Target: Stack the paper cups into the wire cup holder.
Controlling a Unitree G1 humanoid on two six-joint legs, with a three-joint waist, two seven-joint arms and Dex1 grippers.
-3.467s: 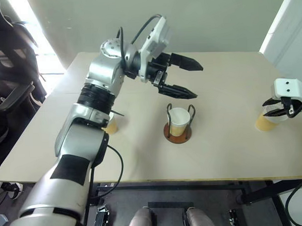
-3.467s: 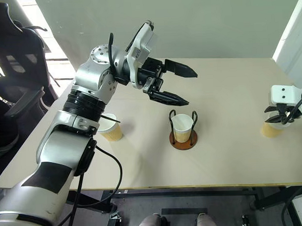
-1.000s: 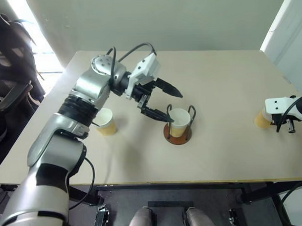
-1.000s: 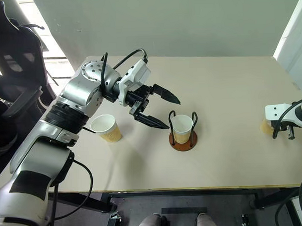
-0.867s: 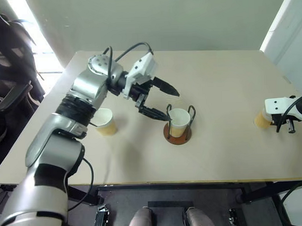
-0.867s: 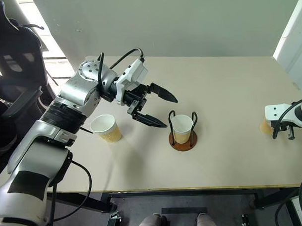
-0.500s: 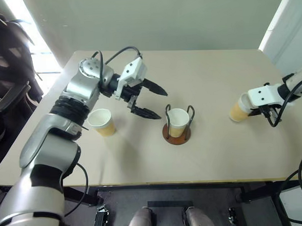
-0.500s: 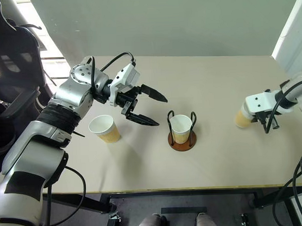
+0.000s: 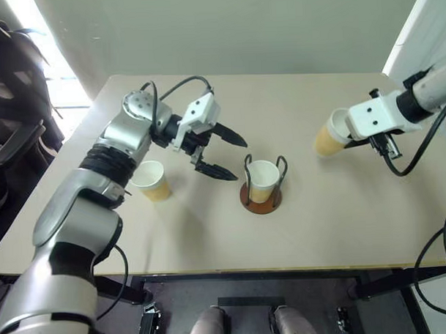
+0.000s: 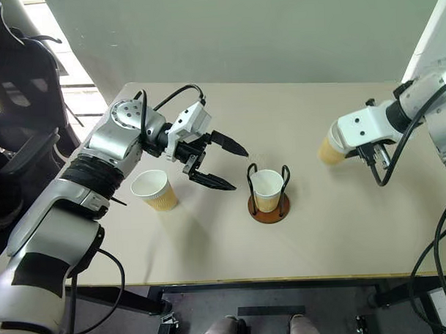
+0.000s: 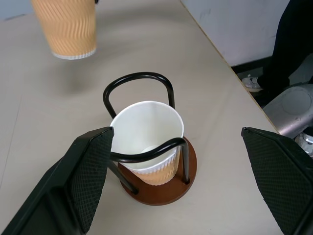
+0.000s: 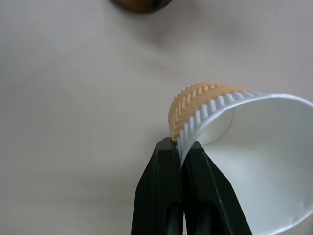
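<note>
Paper cups in three places on and above the beige counter (image 9: 211, 233). First cup (image 9: 264, 179) upright inside the wire cup holder (image 9: 261, 197), between the two black wire loops, on the reddish-brown disc base near the counter's middle. Second cup (image 9: 151, 180) standing upright on the counter well to the left of the holder, mouth up, untouched. Third cup (image 9: 330, 133) lifted clear of the counter to the right of the holder, tilted with its white mouth turned sideways and its orange ribbed body toward the holder.

Right tool (image 12: 182, 152) closed on the rim of that third cup, one black finger inside the wall and one outside, pressed together with the paper wall between them.

Left tool (image 9: 224, 154) spread wide, black fingers far apart, holding nothing, hovering just left of the holder and pointing toward it; seen from the left wrist, holder and first cup lying between the two open fingers (image 11: 93, 171), with the raised third cup beyond.

Black chair (image 9: 12, 108) beside the counter's left edge.
</note>
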